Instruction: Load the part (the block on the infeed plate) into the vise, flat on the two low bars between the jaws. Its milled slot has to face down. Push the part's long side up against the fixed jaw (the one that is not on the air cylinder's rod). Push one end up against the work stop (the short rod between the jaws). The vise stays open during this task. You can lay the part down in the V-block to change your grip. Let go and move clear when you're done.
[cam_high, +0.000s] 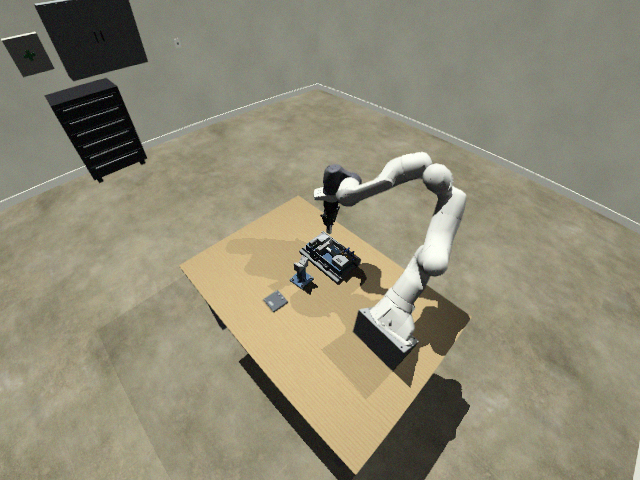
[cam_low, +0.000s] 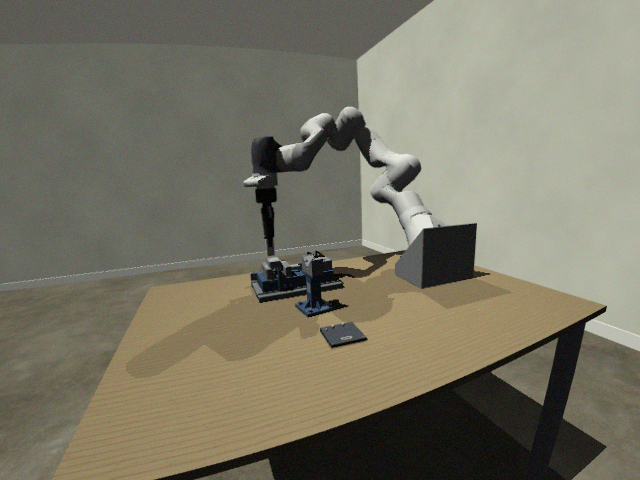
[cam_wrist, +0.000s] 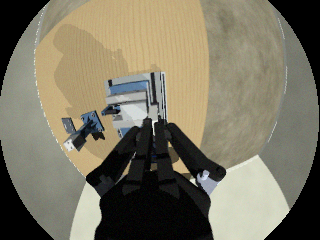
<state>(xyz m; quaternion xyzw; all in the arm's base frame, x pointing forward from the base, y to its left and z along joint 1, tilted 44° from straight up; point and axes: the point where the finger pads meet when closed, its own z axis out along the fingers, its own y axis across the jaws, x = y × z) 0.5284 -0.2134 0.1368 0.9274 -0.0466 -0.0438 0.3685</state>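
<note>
My gripper (cam_high: 328, 229) is shut on the part. It points straight down, just above the far end of the vise (cam_high: 330, 257). The part, a light grey block (cam_high: 323, 239), sticks out below the fingertips, above the vise. It also shows in the exterior view (cam_low: 273, 267) below the gripper (cam_low: 269, 252). I cannot tell which way its slot faces. In the wrist view the shut fingers (cam_wrist: 152, 123) hang over the vise. The infeed plate (cam_high: 275, 300) carries no block.
The V-block stand (cam_high: 301, 273) is on a blue foot between the vise and the infeed plate; it also shows in the exterior view (cam_low: 315, 286). The arm's grey base (cam_low: 438, 254) stands at the table's back right. A black drawer cabinet (cam_high: 95, 128) is by the far wall.
</note>
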